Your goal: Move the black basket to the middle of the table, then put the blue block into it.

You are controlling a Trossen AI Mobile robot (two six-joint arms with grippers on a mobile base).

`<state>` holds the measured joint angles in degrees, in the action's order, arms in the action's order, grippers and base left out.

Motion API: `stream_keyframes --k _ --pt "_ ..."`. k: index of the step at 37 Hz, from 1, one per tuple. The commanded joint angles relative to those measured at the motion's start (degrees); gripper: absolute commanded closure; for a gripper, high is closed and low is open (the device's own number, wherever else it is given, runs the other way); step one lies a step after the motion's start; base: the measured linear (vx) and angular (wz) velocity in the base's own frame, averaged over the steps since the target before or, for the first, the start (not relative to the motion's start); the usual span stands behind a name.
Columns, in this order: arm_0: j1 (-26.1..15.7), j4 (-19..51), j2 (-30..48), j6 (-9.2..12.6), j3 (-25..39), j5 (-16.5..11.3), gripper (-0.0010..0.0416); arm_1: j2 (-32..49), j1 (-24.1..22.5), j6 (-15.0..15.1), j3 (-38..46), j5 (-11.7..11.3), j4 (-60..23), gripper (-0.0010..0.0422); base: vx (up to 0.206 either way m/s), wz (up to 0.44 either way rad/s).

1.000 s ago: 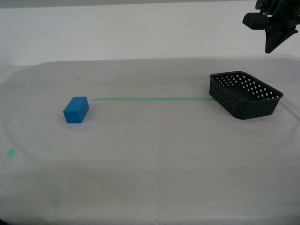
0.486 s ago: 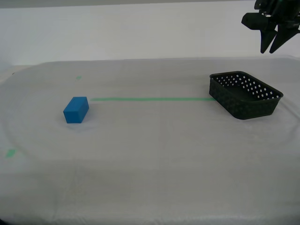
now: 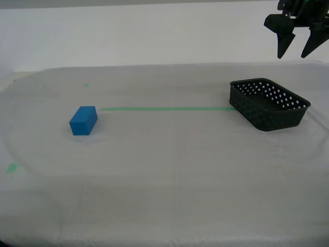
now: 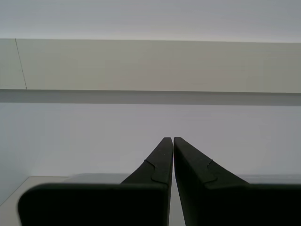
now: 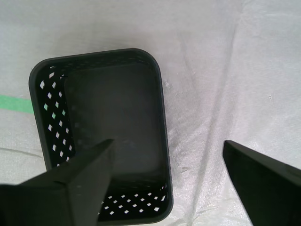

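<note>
The black basket [image 3: 262,116] sits empty on the table [image 3: 169,170] at the exterior view's right, at the end of the green tape line [image 3: 164,108]. The blue block [image 3: 83,120] lies far off at the exterior view's left. My first gripper [image 3: 292,55] hangs open and empty high above the basket. In the first wrist view the basket [image 5: 113,103] lies below my first gripper [image 5: 168,143], mostly under one finger. My second gripper [image 4: 173,139] is shut and empty, faces a white wall, and is outside the exterior view.
Small green tape marks lie at the far left [image 3: 86,85] and near left [image 3: 11,168] of the cloth. The cloth is wrinkled beside the basket [image 5: 221,94]. A white wall stands behind the table.
My first gripper's jaws have opened from shut to wide apart while staying high above the basket. The basket and block have not moved.
</note>
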<state>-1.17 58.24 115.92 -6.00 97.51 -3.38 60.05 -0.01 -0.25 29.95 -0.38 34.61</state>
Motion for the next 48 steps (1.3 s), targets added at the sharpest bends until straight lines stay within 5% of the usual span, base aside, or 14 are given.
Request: stream_keyframes --k 1,6,18,32,48 --pt "-0.04 -0.24 -0.02 -0.46 0.02 -0.04 0.0041 -0.02 -0.02 0.11 0.02 -0.02 0.22 0.0412 0.000 0.000" --pt "-0.07 -1.99 -0.02 -0.55 -0.11 -0.04 0.0000 -0.02 -0.02 0.11 0.02 -0.02 0.22 0.0412 0.000 0.000" --pt "-0.17 -7.63 -0.02 -1.55 -7.28 -2.60 0.0021 -0.02 -0.02 0.11 0.02 -0.02 0.22 0.0412 0.000 0.000" --pt "-0.28 -23.89 -0.02 -1.73 -20.31 -2.54 0.0011 -0.02 0.00 0.11 0.02 -0.02 0.22 0.0412 0.000 0.000" --pt "-0.37 -37.81 -0.02 -1.75 -27.82 -2.32 0.0012 -0.02 -0.02 0.11 0.02 -0.02 0.22 0.0412 0.000 0.000"
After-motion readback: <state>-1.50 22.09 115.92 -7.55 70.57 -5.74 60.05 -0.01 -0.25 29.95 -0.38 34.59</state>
